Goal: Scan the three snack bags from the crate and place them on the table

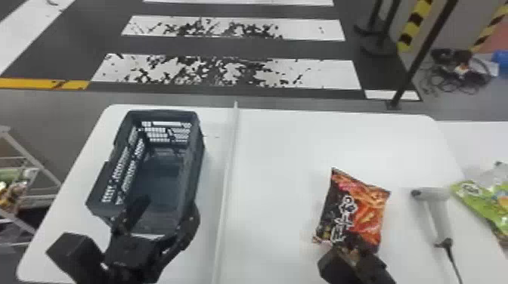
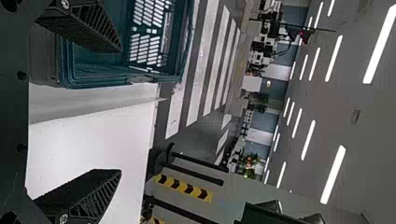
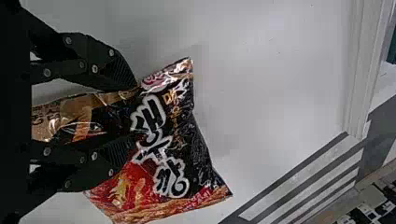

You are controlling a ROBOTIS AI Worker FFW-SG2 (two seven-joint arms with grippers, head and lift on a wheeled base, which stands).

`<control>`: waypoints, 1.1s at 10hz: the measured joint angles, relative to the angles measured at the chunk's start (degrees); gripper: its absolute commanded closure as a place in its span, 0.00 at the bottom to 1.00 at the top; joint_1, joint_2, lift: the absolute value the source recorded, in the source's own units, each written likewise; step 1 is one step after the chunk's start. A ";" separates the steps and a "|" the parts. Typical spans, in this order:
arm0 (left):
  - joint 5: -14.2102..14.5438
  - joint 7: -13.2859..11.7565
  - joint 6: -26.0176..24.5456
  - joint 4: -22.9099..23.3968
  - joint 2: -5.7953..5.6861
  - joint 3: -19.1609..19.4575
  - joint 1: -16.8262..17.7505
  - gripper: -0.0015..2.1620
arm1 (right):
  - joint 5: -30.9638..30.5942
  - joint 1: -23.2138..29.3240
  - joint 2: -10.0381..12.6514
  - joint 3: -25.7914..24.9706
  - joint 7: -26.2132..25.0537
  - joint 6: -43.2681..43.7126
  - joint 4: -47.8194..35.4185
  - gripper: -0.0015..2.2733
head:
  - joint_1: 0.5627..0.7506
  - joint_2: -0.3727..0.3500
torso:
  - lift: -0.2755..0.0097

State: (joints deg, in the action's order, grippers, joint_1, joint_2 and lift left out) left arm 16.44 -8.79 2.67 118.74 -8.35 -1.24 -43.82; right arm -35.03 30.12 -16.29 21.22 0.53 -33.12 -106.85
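My left gripper (image 1: 168,211) stands open at the near end of the dark crate (image 1: 166,177), one finger over its inside. In the left wrist view the fingers of my left gripper (image 2: 119,111) are wide apart, with nothing between them, and the crate (image 2: 93,70) is beside one of them. On the right half of the table, my right gripper (image 1: 349,253) is shut on the near end of an orange-and-black snack bag (image 1: 363,211). The right wrist view shows this bag (image 3: 187,144) pinched by my right gripper (image 3: 128,114). A green snack bag (image 1: 482,200) lies at the far right.
A white handheld scanner (image 1: 438,211) with a black cable is between the two bags. A raised strip (image 1: 228,162) divides the white table (image 1: 279,151) between crate and orange-and-black bag. A white rack (image 1: 37,196) stands left of the table.
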 measured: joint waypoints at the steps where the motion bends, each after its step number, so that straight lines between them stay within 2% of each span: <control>1: 0.00 0.00 -0.02 -0.05 0.00 -0.04 0.03 0.03 | 0.88 0.43 -0.11 -0.46 -0.29 1.47 -0.29 0.97 | 0.70 0.51 | 0.84; 3: 0.00 0.00 -0.05 -0.17 0.00 -0.08 0.05 0.03 | 4.98 2.14 -0.10 -3.04 -1.78 10.18 -0.83 0.97 | 0.70 0.53 | 0.84; 4: 0.00 0.00 -0.03 -0.36 0.02 -0.08 0.06 0.03 | 9.88 3.77 0.12 -6.03 -1.67 17.41 -2.09 0.97 | 0.70 0.55 | 0.84; 5: 0.00 0.00 -0.01 -0.66 0.10 -0.11 0.17 0.03 | 17.76 5.53 0.71 -9.99 0.32 25.04 -4.02 0.97 | 0.70 0.56 | 0.84; 6: 0.00 0.00 0.00 -0.93 0.17 -0.35 0.42 0.03 | 29.66 7.00 2.81 -15.45 6.26 31.87 -5.77 0.97 | 0.70 0.56 | 0.84; 7: 0.00 0.00 0.00 -1.13 0.18 -0.71 0.68 0.03 | 43.29 7.77 6.31 -21.48 13.79 34.98 -6.72 0.97 | 0.70 0.52 | 0.84; 8: -0.01 0.00 -0.05 -1.32 0.18 -0.99 0.93 0.03 | 56.30 7.98 8.98 -26.23 19.44 34.57 -6.95 0.97 | 0.70 0.45 | 0.84; 9: -0.03 0.00 -0.14 -1.61 0.18 -1.14 1.17 0.03 | 68.01 8.00 10.08 -29.10 23.47 32.12 -6.42 0.97 | 0.70 0.41 | 0.84; 10: -0.14 0.02 -0.14 -1.97 0.14 -1.41 1.44 0.03 | 79.92 7.48 11.57 -32.02 27.87 26.11 -4.48 0.97 | 0.70 0.39 | 0.84; 11: -0.35 0.09 -0.03 -2.38 0.10 -1.81 1.75 0.03 | 90.98 5.91 13.61 -35.59 31.05 15.98 -1.31 0.97 | 0.70 0.39 | 0.84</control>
State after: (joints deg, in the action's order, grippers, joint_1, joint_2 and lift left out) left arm 16.09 -8.70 2.64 116.36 -8.25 -3.05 -42.07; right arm 55.95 36.04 -2.68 -14.37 31.58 -17.14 -108.15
